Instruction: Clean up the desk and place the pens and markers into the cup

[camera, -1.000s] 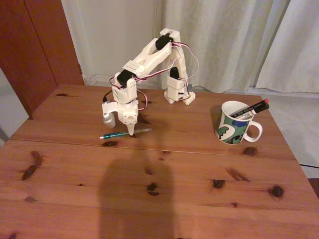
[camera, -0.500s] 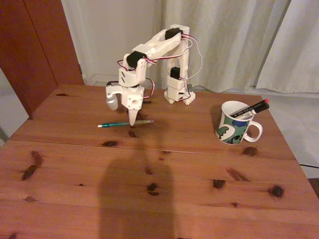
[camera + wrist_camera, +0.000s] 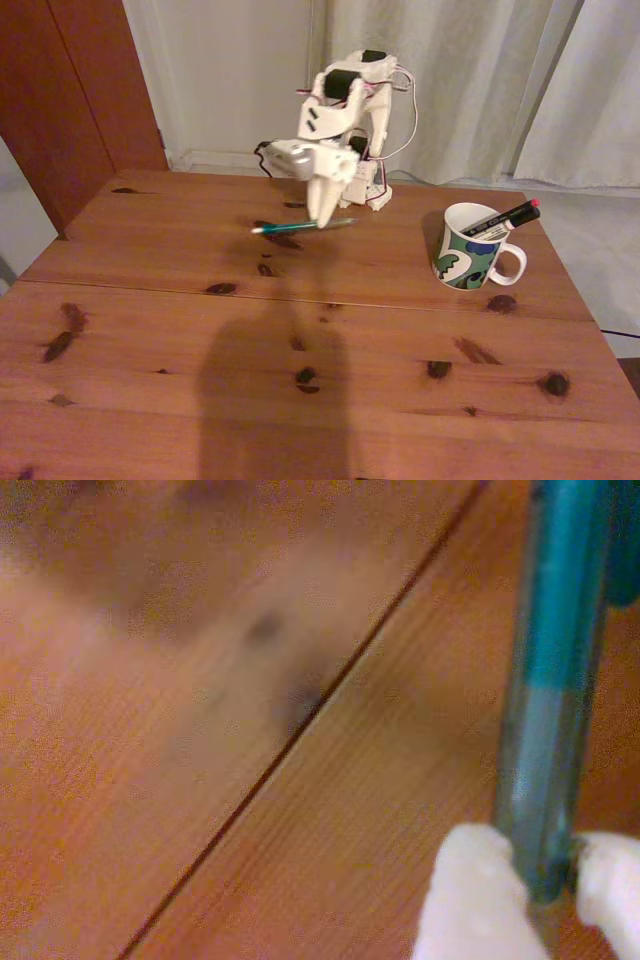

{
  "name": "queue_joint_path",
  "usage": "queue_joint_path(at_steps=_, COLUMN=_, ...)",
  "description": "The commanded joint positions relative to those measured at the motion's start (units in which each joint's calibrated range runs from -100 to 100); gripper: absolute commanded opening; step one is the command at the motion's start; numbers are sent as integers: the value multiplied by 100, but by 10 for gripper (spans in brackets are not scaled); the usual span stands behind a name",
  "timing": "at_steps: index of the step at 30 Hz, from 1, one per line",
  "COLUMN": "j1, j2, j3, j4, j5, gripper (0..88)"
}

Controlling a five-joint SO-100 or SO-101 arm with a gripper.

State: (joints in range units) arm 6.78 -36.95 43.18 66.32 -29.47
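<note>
In your wrist view the teal-green pen (image 3: 548, 720) is cut off at the top edge, and its lower end is lost between the gripper (image 3: 545, 872) fingertips (image 3: 470, 890), which run out of the bottom edge. The desk (image 3: 200, 730) beyond the tool is smeared, its knots only dark blurs. In your fixed view the gripper (image 3: 322, 222) tips are too small to separate, and the cup (image 3: 470, 250), right of the tool, hides the lower parts of what looks like two markers (image 3: 503, 219)
</note>
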Motion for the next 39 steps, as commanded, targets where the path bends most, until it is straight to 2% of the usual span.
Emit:
queue_joint_path(at_steps=1, j1=-481, j2=-835, j3=163, j4=-73, j5=-70, gripper=9)
queue_joint_path(at_steps=11, j1=-1736, j2=-1605, j3=181, j4=-99, j5=-70, gripper=9)
queue_joint_path(at_steps=18, j1=-2243, j2=-1721, j3=262, j4=-1140, j5=-33, gripper=15)
queue_joint_path(at_steps=30, j1=-2596, j2=-1737, j3=1155, j4=-2740, j5=-23, gripper=15)
queue_joint_path(at_steps=39, j1=-2797, j2=-2102, j3=1407, j4=-2963, j5=873, gripper=15)
